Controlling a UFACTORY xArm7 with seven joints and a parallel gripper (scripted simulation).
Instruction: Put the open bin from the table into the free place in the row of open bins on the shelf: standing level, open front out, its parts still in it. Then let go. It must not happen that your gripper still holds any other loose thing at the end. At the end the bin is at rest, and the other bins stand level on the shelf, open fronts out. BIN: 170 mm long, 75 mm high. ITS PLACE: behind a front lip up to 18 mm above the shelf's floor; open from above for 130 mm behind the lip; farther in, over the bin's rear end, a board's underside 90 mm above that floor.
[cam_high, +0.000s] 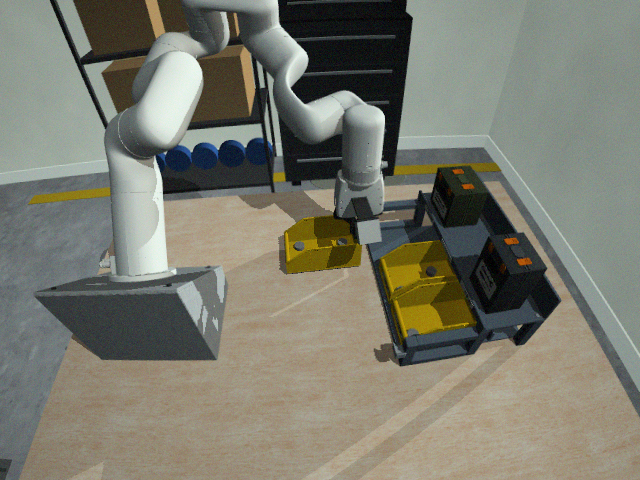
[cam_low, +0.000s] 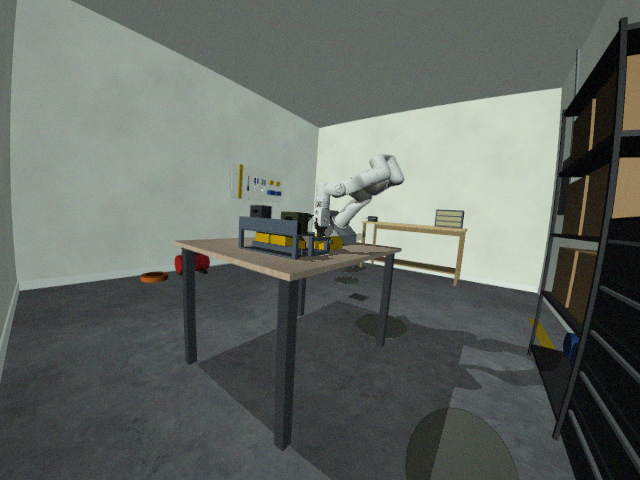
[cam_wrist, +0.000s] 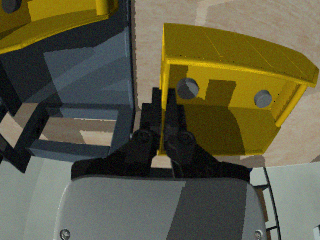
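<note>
The loose yellow bin (cam_high: 320, 259) (cam_wrist: 240, 50) stands on the table beside the shelf, its low open front away from the shelf. Two round grey parts (cam_wrist: 188, 88) (cam_wrist: 263, 99) lie in it. My gripper (cam_wrist: 162, 101) is shut on the upright rear wall of this bin, one finger inside and one outside. The shelf (cam_high: 395, 236) (cam_wrist: 85, 70) has a bare place at the end nearest the gripper. Two yellow bins (cam_high: 417, 258) (cam_high: 431, 310) stand side by side in the row, open fronts out; one also shows in the wrist view (cam_wrist: 50, 22).
A raised board over the rear of the row bears a dark green case (cam_high: 457, 204) and a black case (cam_high: 509, 281). A grey end frame (cam_wrist: 115, 132) with a post (cam_high: 419, 209) borders the bare place. The robot's grey pedestal (cam_high: 139, 322) stands at the left.
</note>
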